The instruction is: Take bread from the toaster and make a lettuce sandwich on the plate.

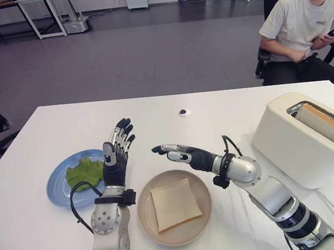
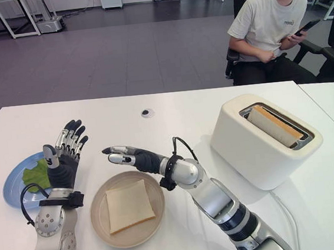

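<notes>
White tabletop is filling the near part of both views, and nearest on it a tan plate is sitting with one slice of bread lying flat in it. Just to the left of that plate the left hand is standing upright with its palm side turned toward the robot. Its fingers are pointing up and spreading apart, gripping nothing.

Behind that hand a blue plate is resting on the tabletop, carrying a green lettuce leaf. Above the far rim of the tan plate the right hand is hovering, with its fingers stretching out straight toward the robot's left, loose and holding nothing.

Farther to the right a cream toaster is standing on the tabletop, well apart from both plates, and a second slice is sticking up from its slot. Near the far edge a small round disc is lying on the tabletop. Beyond the edge, grey floor is stretching back into the room.
</notes>
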{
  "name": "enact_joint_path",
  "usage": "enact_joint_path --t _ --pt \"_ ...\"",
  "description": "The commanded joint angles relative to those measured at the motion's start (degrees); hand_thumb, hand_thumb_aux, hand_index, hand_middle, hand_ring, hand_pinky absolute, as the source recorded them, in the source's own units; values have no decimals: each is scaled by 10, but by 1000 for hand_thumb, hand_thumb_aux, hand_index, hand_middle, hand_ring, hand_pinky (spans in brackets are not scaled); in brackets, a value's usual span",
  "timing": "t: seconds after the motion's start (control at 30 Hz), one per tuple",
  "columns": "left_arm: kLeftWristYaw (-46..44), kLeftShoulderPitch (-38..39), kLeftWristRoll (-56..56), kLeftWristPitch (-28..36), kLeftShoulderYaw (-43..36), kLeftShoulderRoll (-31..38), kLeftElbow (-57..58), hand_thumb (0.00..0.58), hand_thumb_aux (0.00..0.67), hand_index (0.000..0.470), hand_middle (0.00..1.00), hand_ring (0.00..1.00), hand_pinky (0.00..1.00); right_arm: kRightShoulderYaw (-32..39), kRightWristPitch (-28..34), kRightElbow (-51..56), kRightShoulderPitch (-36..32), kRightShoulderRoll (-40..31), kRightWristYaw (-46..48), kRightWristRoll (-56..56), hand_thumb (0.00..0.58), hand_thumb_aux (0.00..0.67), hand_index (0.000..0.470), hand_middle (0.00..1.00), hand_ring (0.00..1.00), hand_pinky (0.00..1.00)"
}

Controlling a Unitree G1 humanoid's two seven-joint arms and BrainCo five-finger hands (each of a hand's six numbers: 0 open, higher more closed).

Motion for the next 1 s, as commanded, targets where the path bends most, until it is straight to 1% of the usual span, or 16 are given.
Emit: enact_joint_path --t 0.03,0.13,0.2,0.3,0.33,0.4,0.47,0.53,0.6,0.7,0.8,0.97,1.0 --pt "-7 -16 9 14 25 34 -13 0 0 0 0 0 0 -106 -19 -31 0 20 -30 32 0 0 0 0 0 0" --pt "-29 -45 31 19 73 109 -3 0 0 0 0 0 0 -181 -55 -33 34 22 -55 44 0 0 0 0 0 0" --pt "-49 -61 87 11 101 190 36 0 0 0 0 0 0 -223 -85 -23 71 31 -73 55 0 0 0 0 0 0" --pt "-58 -65 208 -40 114 313 130 0 0 0 0 0 0 -249 -132 2 138 51 -90 63 0 0 0 0 0 0" --pt "-44 -64 269 -63 105 360 174 0 0 0 0 0 0 -250 -148 8 162 58 -95 63 0 0 0 0 0 0" --pt "-31 -64 348 -95 83 427 262 0 0 0 0 0 0 -252 -171 10 211 75 -107 69 0 0 0 0 0 0" --pt "-19 -66 419 -113 48 480 334 0 0 0 0 0 0 -261 -203 6 260 95 -113 86 0 0 0 0 0 0" --pt "-19 -69 473 -126 13 521 378 0 0 0 0 0 0 -272 -253 10 311 116 -115 106 0 0 0 0 0 0" --pt "-13 -78 508 -132 -11 545 400 0 0 0 0 0 0 -277 -289 25 342 124 -118 106 0 0 0 0 0 0" --pt "0 -112 560 -140 -54 569 439 0 0 0 0 0 0 -274 -312 37 365 134 -120 108 0 0 0 0 0 0" --pt "18 -139 604 -134 -94 572 459 0 0 0 0 0 0 -274 -312 32 365 141 -123 118 0 0 0 0 0 0" --pt "53 -161 639 -117 -130 564 475 0 0 0 0 0 0 -269 -301 21 368 146 -123 131 0 0 0 0 0 0" --pt "62 -166 646 -115 -138 563 480 79 47 33 0 0 0 -268 -299 17 369 145 -124 134 0 0 0 0 0 0"
